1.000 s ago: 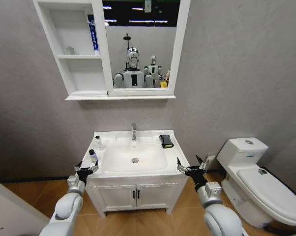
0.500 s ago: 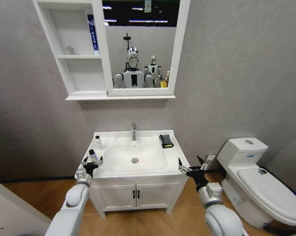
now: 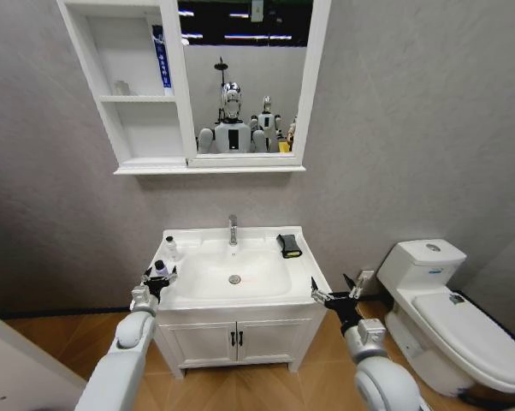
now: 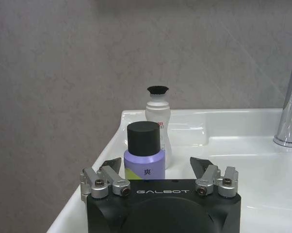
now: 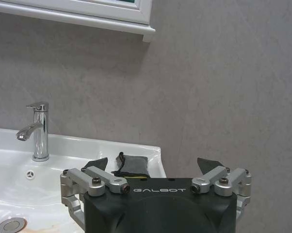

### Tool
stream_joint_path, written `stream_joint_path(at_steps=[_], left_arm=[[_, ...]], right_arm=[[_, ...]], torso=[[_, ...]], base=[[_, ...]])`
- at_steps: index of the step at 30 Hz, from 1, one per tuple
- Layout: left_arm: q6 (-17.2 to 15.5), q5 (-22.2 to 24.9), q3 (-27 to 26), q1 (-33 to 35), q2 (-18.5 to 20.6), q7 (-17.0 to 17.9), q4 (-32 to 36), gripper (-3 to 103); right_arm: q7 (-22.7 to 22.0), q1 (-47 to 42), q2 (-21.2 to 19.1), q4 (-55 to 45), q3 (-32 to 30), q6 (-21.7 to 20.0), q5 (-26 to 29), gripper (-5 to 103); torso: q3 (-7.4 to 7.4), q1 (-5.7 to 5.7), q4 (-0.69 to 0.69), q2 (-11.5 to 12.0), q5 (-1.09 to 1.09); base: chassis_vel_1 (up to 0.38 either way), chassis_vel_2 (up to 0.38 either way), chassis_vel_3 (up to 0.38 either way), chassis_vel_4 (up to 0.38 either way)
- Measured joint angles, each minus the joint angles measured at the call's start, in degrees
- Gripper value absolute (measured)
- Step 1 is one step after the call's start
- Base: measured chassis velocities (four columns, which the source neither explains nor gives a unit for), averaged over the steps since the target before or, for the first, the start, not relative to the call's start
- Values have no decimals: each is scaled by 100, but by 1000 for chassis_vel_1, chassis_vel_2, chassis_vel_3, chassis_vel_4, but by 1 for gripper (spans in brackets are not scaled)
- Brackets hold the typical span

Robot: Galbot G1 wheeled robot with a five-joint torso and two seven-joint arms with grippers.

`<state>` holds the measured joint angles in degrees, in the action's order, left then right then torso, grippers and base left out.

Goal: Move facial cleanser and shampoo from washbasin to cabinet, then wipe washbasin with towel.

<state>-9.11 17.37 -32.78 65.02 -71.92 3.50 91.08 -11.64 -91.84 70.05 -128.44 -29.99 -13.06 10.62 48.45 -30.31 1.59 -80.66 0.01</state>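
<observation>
1. The left gripper (image 4: pixel 159 167) stands wide open around the purple black-capped bottle (image 4: pixel 145 154) on the washbasin's (image 3: pixel 240 301) near left rim, gripping nothing yet.
2. That bottle looks light, rigid and smooth (likely slippery if wet); its straight body below the cap seems the safest hold.
3. The left wrist view shows a white bottle (image 4: pixel 157 116) just behind it, plus the faucet (image 4: pixel 290 104).
4. The right gripper (image 5: pixel 153 166) hovers open and empty at the near right corner, and its wrist view shows the towel (image 5: pixel 132 165) near the middle; the cabinet (image 3: pixel 138 86) hangs above.
</observation>
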Motion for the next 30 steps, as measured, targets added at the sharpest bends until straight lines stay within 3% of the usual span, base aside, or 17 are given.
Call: stream_joint_path(at_steps=[4,7,10,16,17,19,21,23,26,28,29,30], left_arm=[[0,-13,-10,50,-19,-6,18,68],[0,-13,-11,55,-25,-5,34,62],[-8,-11,-12,85,-35,32,128,45],[-187,3,-5,139,102,284,465,43],[-402,66,-3,173,224,636,800,43],[-488,117,-4,193,279,754,950,43],[-1009,527,-27,315,640,1261,1701,43],[-1724,1306,-122,374,1137,1736,2416,43],[-1993,1688,-189,359,1379,1902,2655,43],[-2585,2947,-467,112,2358,2427,3256,43],[-2585,2947,-467,112,2358,2427,3256,43],[-2661,3224,-534,12,2628,2530,3358,43]], right_arm=[[1,6,-21,15,-12,4,9,100],[0,8,-21,17,-20,6,15,100],[-12,-7,3,51,-39,33,25,100],[-13,-6,7,74,-31,52,22,100],[-14,13,6,90,-21,54,20,100],[-14,20,5,94,-17,54,19,100],[-13,54,-4,114,12,54,18,100],[-10,104,1,142,52,54,11,100],[-8,124,11,155,71,53,6,100],[-3,172,54,173,142,40,-36,100],[-3,172,54,173,142,40,-36,100],[0,181,64,174,159,38,-46,100]], torso=[[0,0,0,0,0],[0,0,0,0,0],[0,0,0,0,0],[0,0,1,0,-1],[0,0,0,0,0],[0,0,0,0,1],[0,0,0,0,0],[0,0,-1,-1,0],[0,1,-2,-1,-1],[0,0,0,-1,-1],[0,0,0,-1,-1],[0,0,0,-1,0]], base=[[0,0,0,0],[0,0,0,0],[0,0,0,0],[0,0,0,0],[0,0,0,0],[0,0,0,0],[0,0,0,0],[0,0,0,0],[0,0,0,0],[0,0,0,0],[0,0,0,0],[0,0,0,0]])
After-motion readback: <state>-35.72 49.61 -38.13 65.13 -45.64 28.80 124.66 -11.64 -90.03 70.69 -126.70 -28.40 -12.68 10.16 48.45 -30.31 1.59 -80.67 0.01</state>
